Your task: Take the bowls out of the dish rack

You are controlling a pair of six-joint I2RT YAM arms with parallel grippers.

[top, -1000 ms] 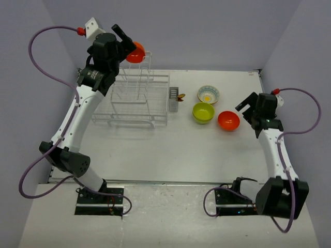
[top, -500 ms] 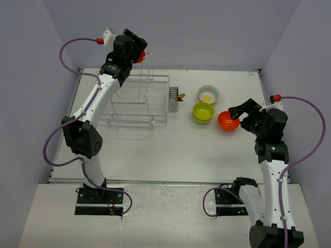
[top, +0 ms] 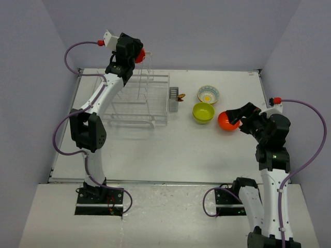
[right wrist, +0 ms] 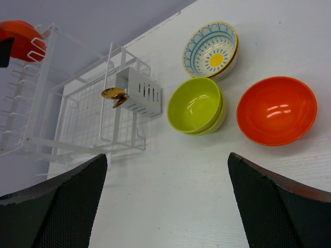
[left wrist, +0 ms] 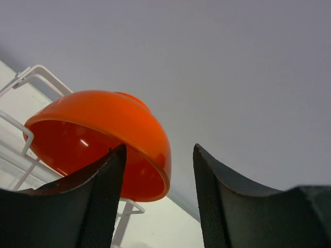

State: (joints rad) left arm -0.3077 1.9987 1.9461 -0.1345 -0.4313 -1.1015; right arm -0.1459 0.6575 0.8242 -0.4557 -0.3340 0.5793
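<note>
- Lavender walls enclose a white table [top: 155,150].
- A white wire dish rack [top: 135,101] stands at far left, and a glossy orange round bowl [left wrist: 103,137] sits tilted on its tall tier.
- The small grey cutlery basket [right wrist: 138,92] holds gold-coloured utensils [right wrist: 114,95].
- The left gripper [left wrist: 159,170] has its jaws apart, straddling that bowl's rim.
- On the table lie a pale flower-patterned bowl [right wrist: 212,50], a lime-green bowl [right wrist: 196,105] and a second orange bowl [right wrist: 276,109].
- The right gripper [right wrist: 166,160] hovers with jaws wide, holding nothing.

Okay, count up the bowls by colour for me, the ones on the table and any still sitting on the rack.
Orange: 2, the table orange bowl and the racked orange bowl on the dish rack
Lime-green: 1, the lime-green bowl
Flower-patterned: 1, the patterned bowl
Total: 4 seen; the green and patterned ones may each be a stack, which I cannot tell.
</note>
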